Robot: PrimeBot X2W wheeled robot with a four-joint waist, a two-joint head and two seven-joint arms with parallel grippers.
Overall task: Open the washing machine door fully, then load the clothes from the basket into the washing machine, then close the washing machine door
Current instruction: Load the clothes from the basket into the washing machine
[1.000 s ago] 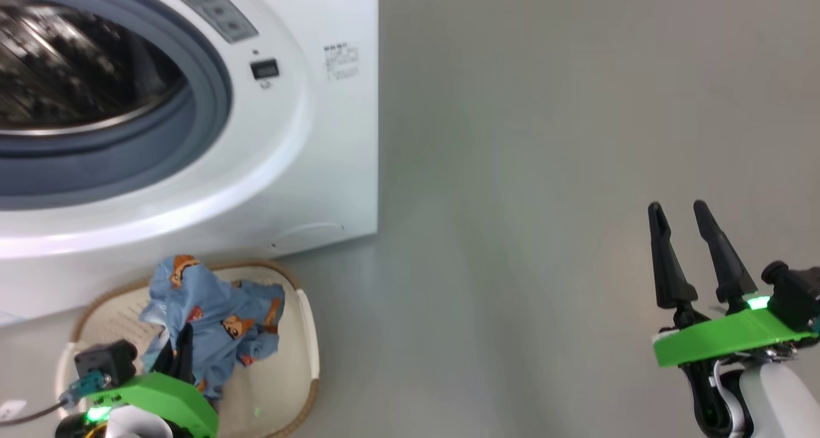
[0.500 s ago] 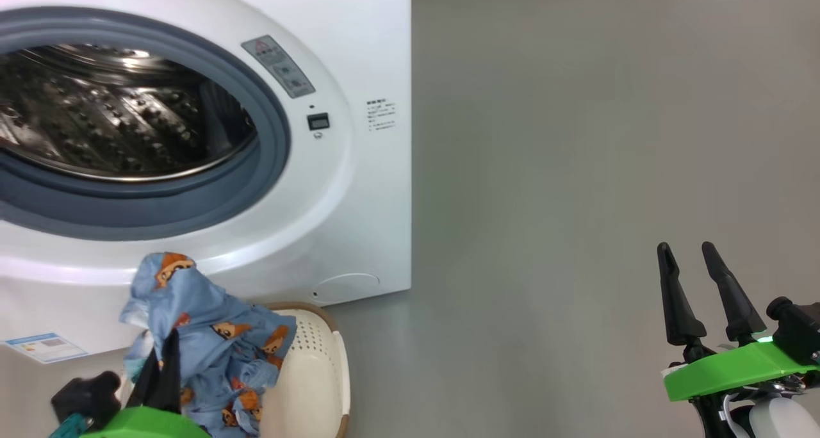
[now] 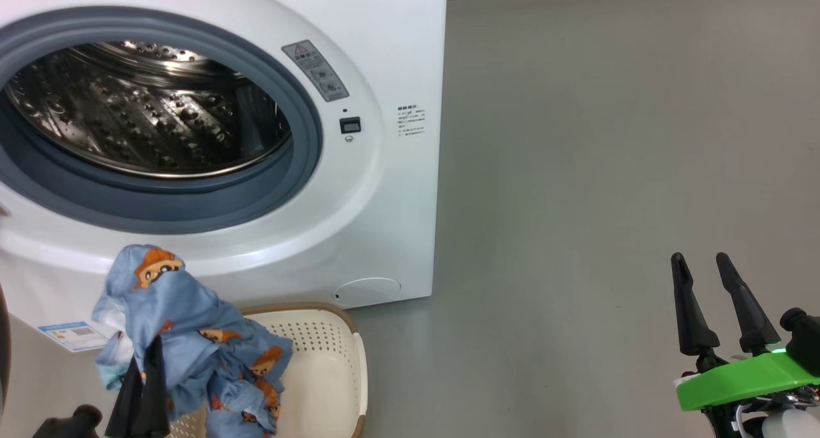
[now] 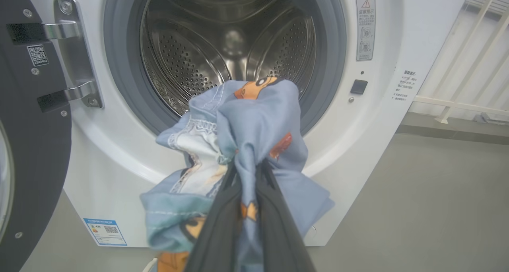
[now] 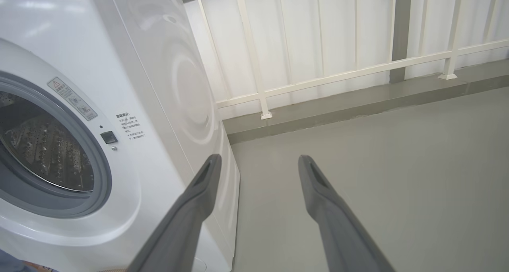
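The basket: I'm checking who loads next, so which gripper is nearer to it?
Left. The left gripper, shut on the clothes, hangs just over the basket; the right gripper stands open, far to its right.

I count one washing machine (image 3: 397,54) with one door (image 4: 32,144), hung on two metal hinge arms (image 4: 59,29). On its front I see one blue label (image 3: 73,335), one round cover (image 3: 367,292) and one warning sticker (image 3: 315,70). There is one basket (image 3: 333,374) and one bunch of clothes (image 3: 186,316); how many garments are in it I cannot tell. I have two grippers, my left gripper (image 4: 248,172) and my right gripper (image 3: 699,260), each with two fingers.
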